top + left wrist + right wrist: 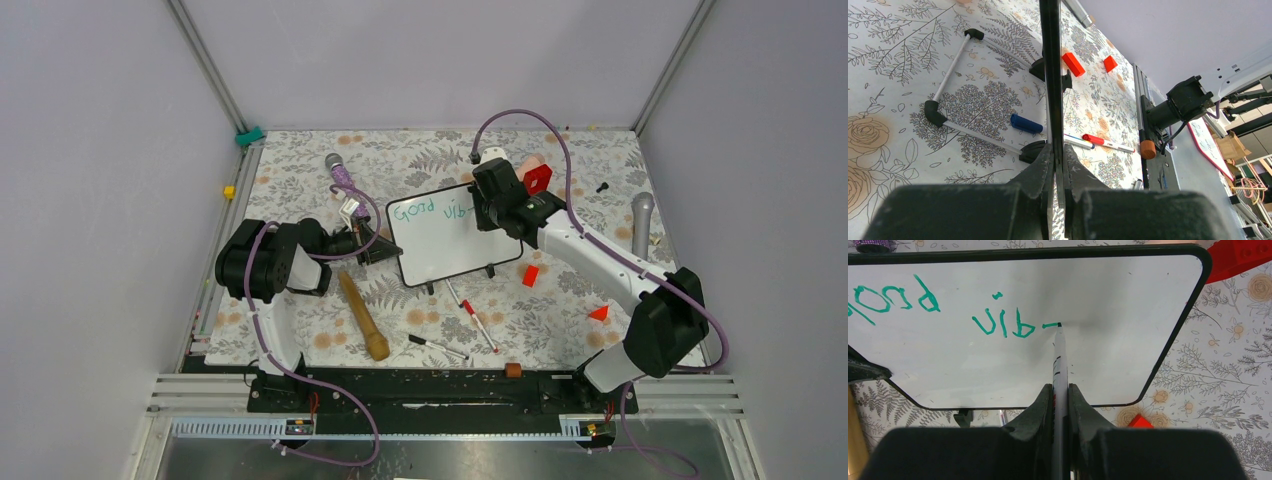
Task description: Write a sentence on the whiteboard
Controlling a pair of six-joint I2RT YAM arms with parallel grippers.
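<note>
The whiteboard (455, 250) stands tilted on its feet mid-table. My left gripper (385, 245) is shut on its left edge, and in the left wrist view that black frame (1050, 75) runs edge-on between the closed fingers (1058, 150). My right gripper (1060, 387) is shut on a white marker (1060, 360) whose green tip touches the whiteboard (1108, 355). The sentence (1003, 325) reads "Good vib" in green, with a short stroke at the tip. From above, the right gripper (490, 205) hangs over the sentence (430, 210) and hides its end.
A wooden pestle (362, 316) lies left of the board's front. Two markers (437, 346) (478, 322) lie near the front edge. Red blocks (530, 275) (599, 312) sit to the right, and a red piece (538, 178) lies behind the gripper. A grey microphone (641, 215) is far right.
</note>
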